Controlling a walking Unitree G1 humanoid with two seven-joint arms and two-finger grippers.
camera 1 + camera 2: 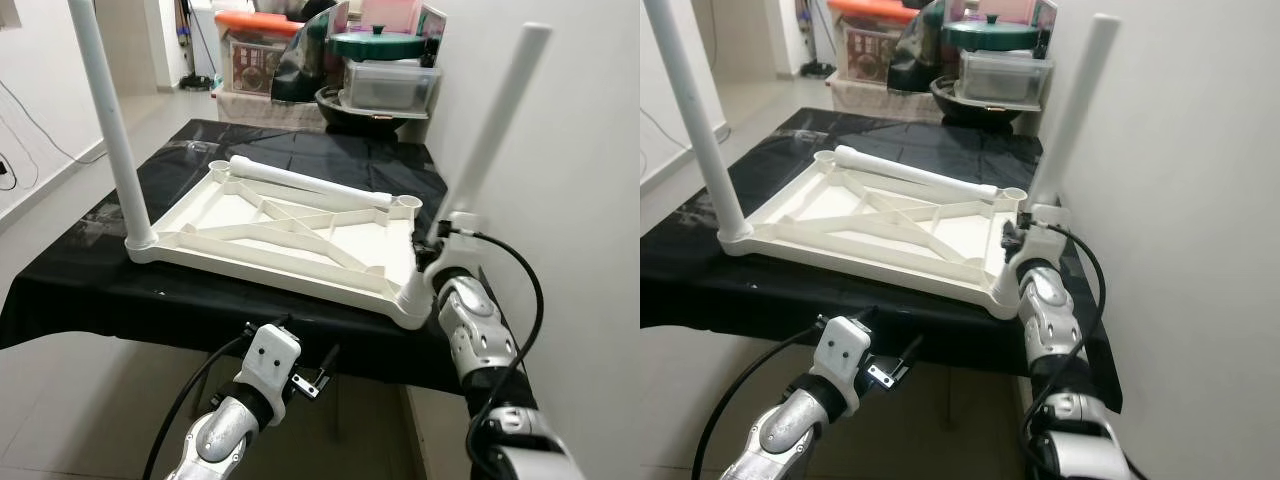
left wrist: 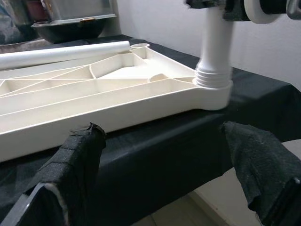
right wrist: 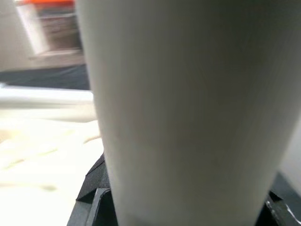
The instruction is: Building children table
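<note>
A white plastic tabletop (image 1: 250, 262) lies upside down on a black-covered table (image 1: 90, 285). One white leg (image 1: 110, 110) stands upright in its near-left corner. A second leg (image 1: 495, 120) leans in the near-right corner socket, with my right gripper (image 1: 438, 246) shut around its lower part; that leg (image 3: 188, 108) looms close in the right wrist view. A third leg (image 1: 310, 183) lies loose across the far side, between two empty sockets (image 1: 218, 165). My left gripper (image 1: 310, 378) is open just in front of the table's front edge, above table height, its fingers (image 2: 77, 155) spread, holding nothing.
A pale wall (image 1: 580, 150) runs close along the table's right side. Behind the table stand stacked boxes, a green-lidded pot (image 1: 375, 45) and an orange-lidded crate (image 1: 255, 45). Tiled floor (image 1: 60, 190) opens to the left.
</note>
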